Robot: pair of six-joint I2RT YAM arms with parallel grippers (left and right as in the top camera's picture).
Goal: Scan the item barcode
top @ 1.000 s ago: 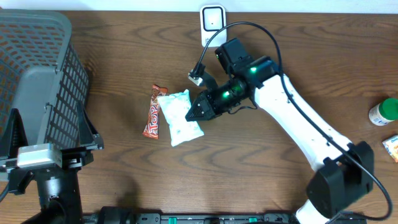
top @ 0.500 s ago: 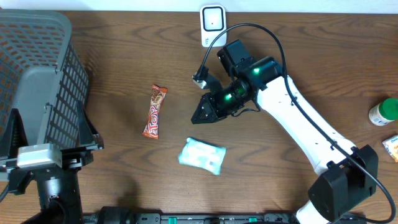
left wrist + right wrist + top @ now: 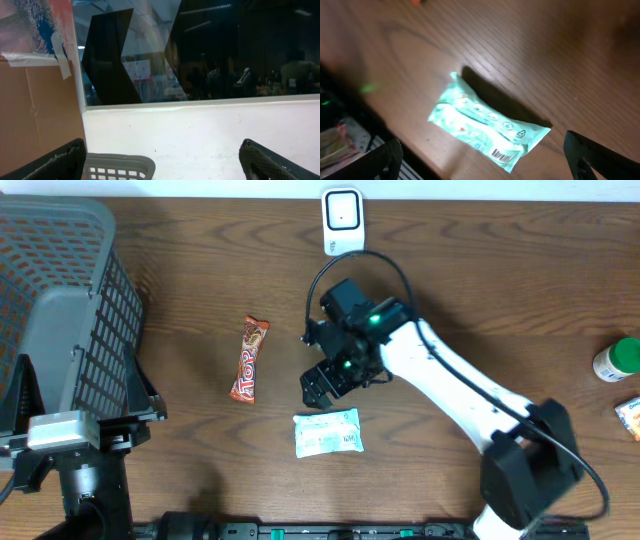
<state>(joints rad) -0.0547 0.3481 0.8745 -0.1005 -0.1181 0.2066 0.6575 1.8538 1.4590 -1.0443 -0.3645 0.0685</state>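
The pale green packet [image 3: 327, 432] lies just beside the right gripper [image 3: 317, 386].

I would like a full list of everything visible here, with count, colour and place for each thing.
table: one, brown wood, under everything
basket: one, grey, left end
scanner: one, white, far edge, middle
candy bar: one, red-orange, left of centre
packet: one, pale green, near centre, lying free, barcode showing
bottle: one, white with green cap, right edge
small pack: one, orange, right edge, partly cut off
right arm: one, white, reaching to the centre
right fingers: two, black, open above the packet
left fingers: two, black, open, above the basket rim
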